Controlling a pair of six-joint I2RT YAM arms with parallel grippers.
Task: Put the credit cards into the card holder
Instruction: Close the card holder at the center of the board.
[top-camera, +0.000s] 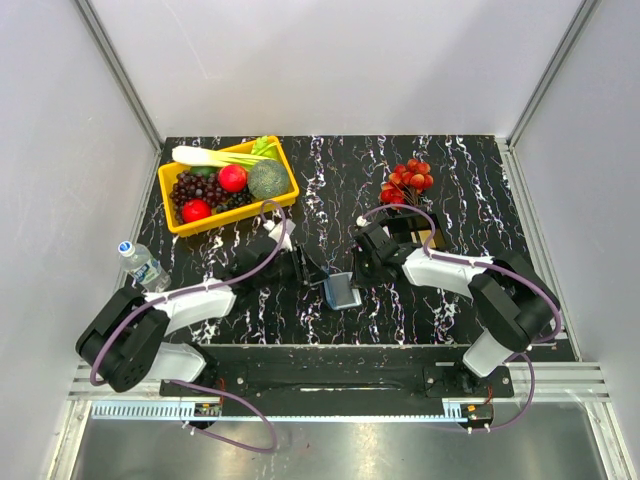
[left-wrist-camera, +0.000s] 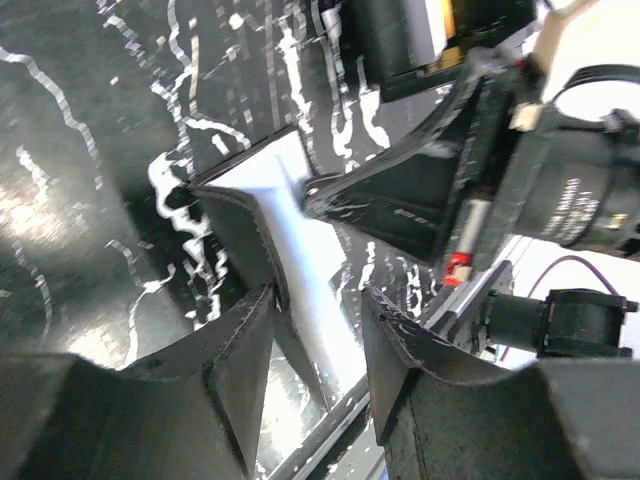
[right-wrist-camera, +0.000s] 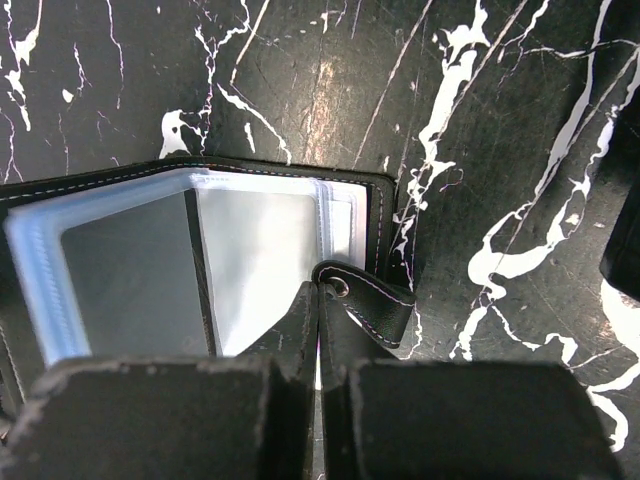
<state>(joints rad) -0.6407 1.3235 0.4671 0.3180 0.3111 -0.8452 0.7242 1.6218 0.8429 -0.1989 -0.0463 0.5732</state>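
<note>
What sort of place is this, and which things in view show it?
Probably a robotics lab cell: two arms bolted at a marbled black table, plain grey walls in metal framing, a yellow tray of fruit.

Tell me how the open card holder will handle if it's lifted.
Likely floppy: the card holder lies spread open, its thin clear sleeves apt to sag or fan. Its loose snap strap may dangle and catch. Thin and flat, it is probably light and could slide on the glossy table.

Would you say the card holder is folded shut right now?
No, the card holder is spread open in the right wrist view, its pale sleeves exposed, with the right hand pinching its snap strap.
</note>
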